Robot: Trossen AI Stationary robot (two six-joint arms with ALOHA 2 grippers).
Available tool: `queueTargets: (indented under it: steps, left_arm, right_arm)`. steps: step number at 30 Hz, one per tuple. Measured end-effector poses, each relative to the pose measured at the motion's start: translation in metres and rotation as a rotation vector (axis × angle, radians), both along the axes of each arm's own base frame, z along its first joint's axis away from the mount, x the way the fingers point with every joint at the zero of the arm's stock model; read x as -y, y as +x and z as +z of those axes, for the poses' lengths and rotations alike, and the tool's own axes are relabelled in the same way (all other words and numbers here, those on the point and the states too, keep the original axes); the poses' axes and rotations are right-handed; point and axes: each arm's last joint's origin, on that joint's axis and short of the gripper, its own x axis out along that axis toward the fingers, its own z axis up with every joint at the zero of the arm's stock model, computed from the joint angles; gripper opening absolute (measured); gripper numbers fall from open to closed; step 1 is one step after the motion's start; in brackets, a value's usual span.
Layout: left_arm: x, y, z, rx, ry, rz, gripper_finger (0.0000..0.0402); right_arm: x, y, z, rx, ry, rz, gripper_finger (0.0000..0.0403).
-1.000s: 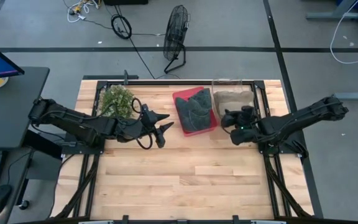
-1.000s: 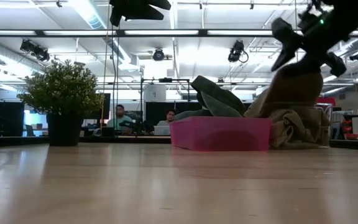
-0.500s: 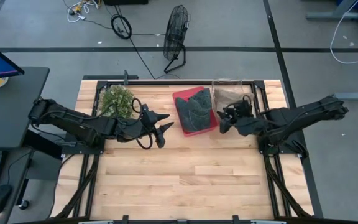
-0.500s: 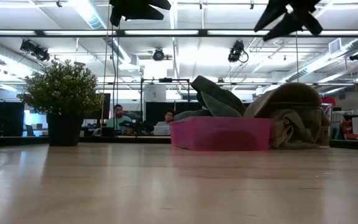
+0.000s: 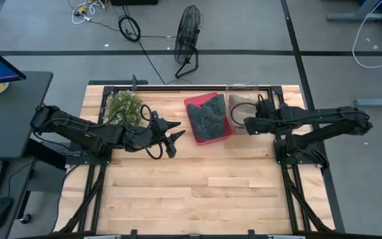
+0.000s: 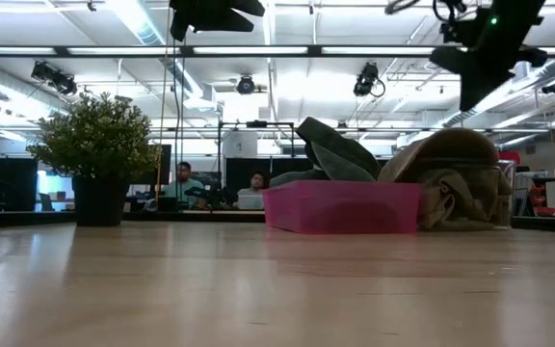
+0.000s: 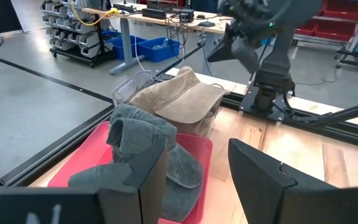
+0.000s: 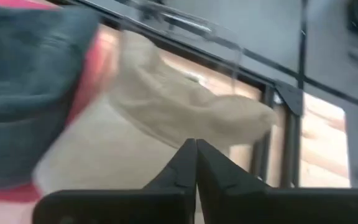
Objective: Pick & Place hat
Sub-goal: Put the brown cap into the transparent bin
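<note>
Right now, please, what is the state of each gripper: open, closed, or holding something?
Left gripper: open, holding nothing, near the pink bin.
Right gripper: closed, fingers together, holding nothing, above the tan hat.

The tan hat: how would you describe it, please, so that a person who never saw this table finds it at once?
Look along the far edge of the wooden table, past its middle toward the right arm. Beside the pink bin of grey hats stands a clear bin; the tan hat lies in it, the only beige one.
</note>
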Motion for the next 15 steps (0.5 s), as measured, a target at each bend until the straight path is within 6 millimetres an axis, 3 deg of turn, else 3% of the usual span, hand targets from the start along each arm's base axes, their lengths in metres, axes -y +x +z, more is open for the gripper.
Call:
queueTargets:
  steps: [6, 10, 15]
  left_arm:
    - [0.000, 0.000, 0.000, -0.001, 0.000, 0.000, 0.0177]
    - [0.000, 0.000, 0.000, -0.002, 0.002, 0.000, 0.0177]
    - [0.000, 0.000, -0.001, -0.008, 0.005, -0.001, 0.0177]
  right_arm:
    - [0.020, 0.008, -0.010, -0.058, 0.034, -0.122, 0.0013]
    - [0.034, 0.024, -0.025, -0.150, 0.132, -0.099, 0.0004]
    - [0.051, 0.042, -0.041, -0.233, 0.101, -0.082, 0.0004]
